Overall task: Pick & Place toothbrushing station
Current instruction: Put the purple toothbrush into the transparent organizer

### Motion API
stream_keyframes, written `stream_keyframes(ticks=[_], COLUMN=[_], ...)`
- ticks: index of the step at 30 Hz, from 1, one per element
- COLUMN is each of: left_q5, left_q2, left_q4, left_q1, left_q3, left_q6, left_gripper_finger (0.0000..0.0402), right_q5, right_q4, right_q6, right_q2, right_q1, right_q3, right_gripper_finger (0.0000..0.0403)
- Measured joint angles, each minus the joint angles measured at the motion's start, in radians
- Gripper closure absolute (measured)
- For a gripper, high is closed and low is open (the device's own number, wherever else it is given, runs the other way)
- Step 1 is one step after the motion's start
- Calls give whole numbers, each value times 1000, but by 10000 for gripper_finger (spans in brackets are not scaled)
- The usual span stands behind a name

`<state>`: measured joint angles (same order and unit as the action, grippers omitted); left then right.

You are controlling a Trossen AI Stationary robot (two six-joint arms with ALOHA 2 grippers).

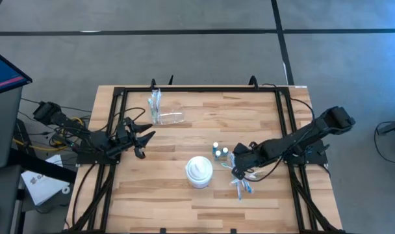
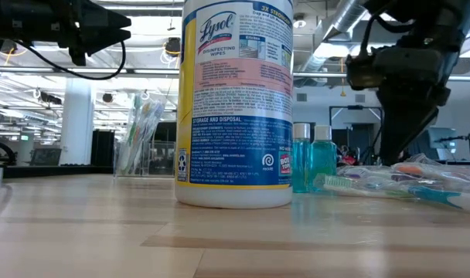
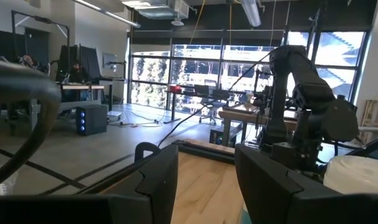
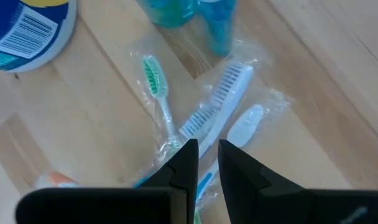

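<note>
Nearest, right of centre on the worktop [image 1: 152, 208]: loose wrapped toothbrushes [image 4: 221, 102] lying flat in a heap, a green-bristled one [image 4: 154, 79] beside a white one, probably not yet sorted into a cup. Right pincer [image 4: 207, 154] just above that heap, nose down, jaws drawn close with only a slim gap and nothing visibly clamped; likely narrowed that way to nip one thin handle or its wrapper. Whether the tips touch the wrapper: cannot tell.

Just left of the heap, a white wipes tub [image 1: 199, 172], upright and no part of the job. Just beyond the heap, small blue bottles [image 2: 314, 158] standing with white caps, close together.

Farther off and left, left pincer [image 1: 145, 143] held above the wood, jaws apart and empty, apparently waiting.

Farthest, far left: a clear cup [image 2: 138, 139] upright with brushes already in it, a second clear cup [image 1: 171, 117] on its side next to it. Presumably the place for the loose brushes.
</note>
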<state>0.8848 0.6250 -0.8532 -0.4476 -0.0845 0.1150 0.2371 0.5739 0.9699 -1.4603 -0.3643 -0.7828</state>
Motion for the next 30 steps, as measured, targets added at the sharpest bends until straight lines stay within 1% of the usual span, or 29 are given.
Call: stream_keyframes(ticks=[2, 6, 15, 19, 21, 24, 30], left_q5=[0, 0, 0, 0, 0, 0, 0], left_q2=[0, 0, 0, 0, 0, 0, 3], left_q4=[0, 0, 0, 0, 0, 0, 0], left_q1=[0, 0, 0, 0, 0, 0, 0], left_q3=[0, 0, 0, 0, 0, 0, 0], left_q6=[0, 0, 0, 0, 0, 0, 0], left_gripper_finger=[248, 248, 248, 248, 248, 248, 248], right_q5=[0, -1, -2, 0, 1, 3, 5], right_q4=[34, 32, 37, 36, 36, 26, 17], right_q6=[0, 0, -1, 0, 0, 4, -6], right_q2=[-23, -52, -53, -53, -53, -86, -149], right_q1=[2, 11, 14, 14, 14, 14, 21], right_q3=[-23, -51, -54, -54, -54, -55, -59], right_gripper_finger=[349, 340, 273, 256, 254, 254, 274])
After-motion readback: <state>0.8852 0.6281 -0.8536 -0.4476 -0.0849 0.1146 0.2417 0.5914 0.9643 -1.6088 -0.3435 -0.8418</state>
